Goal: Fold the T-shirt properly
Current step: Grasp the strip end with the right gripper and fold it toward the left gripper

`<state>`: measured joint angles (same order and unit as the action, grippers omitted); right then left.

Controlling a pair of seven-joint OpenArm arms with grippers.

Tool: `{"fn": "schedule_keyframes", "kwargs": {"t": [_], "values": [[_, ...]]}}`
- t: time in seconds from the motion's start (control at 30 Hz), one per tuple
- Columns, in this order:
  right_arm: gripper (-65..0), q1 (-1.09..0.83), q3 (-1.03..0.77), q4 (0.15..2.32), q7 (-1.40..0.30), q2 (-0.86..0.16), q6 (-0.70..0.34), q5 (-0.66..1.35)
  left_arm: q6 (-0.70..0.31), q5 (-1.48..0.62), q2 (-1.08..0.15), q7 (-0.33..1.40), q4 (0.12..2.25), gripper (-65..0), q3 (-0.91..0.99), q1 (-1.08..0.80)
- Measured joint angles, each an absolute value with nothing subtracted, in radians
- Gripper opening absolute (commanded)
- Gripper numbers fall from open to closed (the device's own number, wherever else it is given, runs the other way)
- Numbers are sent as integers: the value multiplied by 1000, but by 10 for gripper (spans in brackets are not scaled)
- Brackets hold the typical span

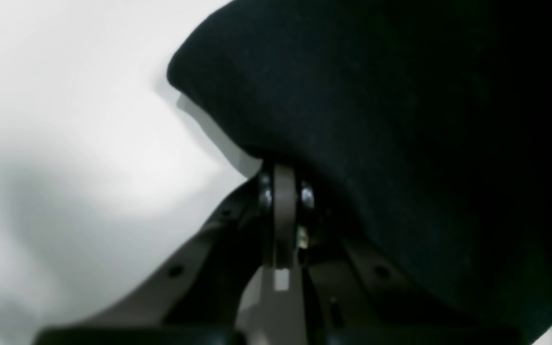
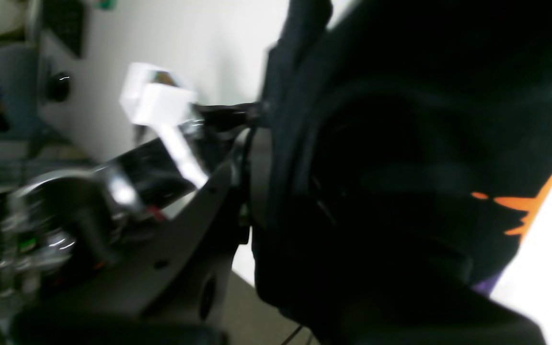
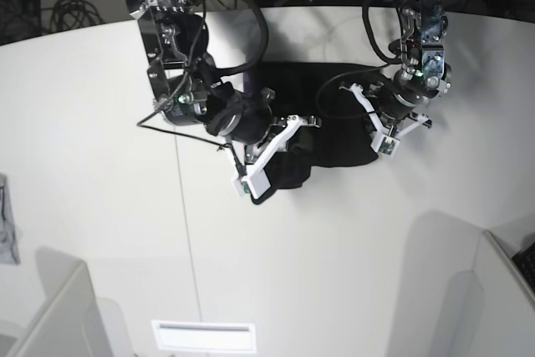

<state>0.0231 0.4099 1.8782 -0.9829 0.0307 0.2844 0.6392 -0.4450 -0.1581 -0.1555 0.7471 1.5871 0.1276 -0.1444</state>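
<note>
The T-shirt (image 1: pixel 400 143) fills most of the left wrist view as a blurred black mass, its rounded edge lifted over the white table (image 1: pixel 65 120), where a soft shadow is cast beneath it. The left gripper (image 1: pixel 283 165) is seen from behind, its jaws pressed together with the cloth edge pinched between them; the very tips are buried in the fabric and cannot be made out.

In the right wrist view the T-shirt (image 2: pixel 400 143) is again seen at close range, bunched in dark folds, with a strip of orange print and a sliver of purple showing at the right edge. The right gripper (image 2: pixel 257 158) is clamped on the cloth, its jaws nearly together; one finger (image 2: pixel 199 215) is visible on the left, while the other is hidden by the fabric. The background is smeared and its objects are hard to identify.

From the base view, the T-shirt (image 3: pixel 330 119) is found on the far half of the table (image 3: pixel 100 206), gathered between the two arms. Much of it is covered by the arms, so its outline is only partly seen. The right gripper (image 3: pixel 288 141) is at the left, and the left gripper (image 3: pixel 374 123) at the right. A grey cloth scrap (image 3: pixel 7 219) is cut off by the left border.
</note>
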Motion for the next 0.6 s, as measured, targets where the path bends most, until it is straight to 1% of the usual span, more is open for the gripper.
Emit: {"fn": "schedule_keyframes", "kwargs": {"t": [0.1,0.2,0.33,0.43,0.5,0.6], "values": [[-650,32,485,1873,-914,4,319,630,-445,-157,-155,748,1587,-650,130,-144],[-650,51,537,1855,-880,13,356,646,-445,-160,-155,747,1587,-650,130,-144],[-650,72,612,1843,-881,12,404,645,-445,-161,-155,747,1588,-650,132,-147],[-650,74,642,1835,-879,14,416,646,-445,-161,-155,747,1588,-650,132,-147],[-650,86,641,1789,-878,19,415,651,-445,-161,-155,746,1589,-650,132,-150],[-650,84,641,1760,-828,6,420,646,-446,-157,-166,767,1618,-650,131,-161]]}}
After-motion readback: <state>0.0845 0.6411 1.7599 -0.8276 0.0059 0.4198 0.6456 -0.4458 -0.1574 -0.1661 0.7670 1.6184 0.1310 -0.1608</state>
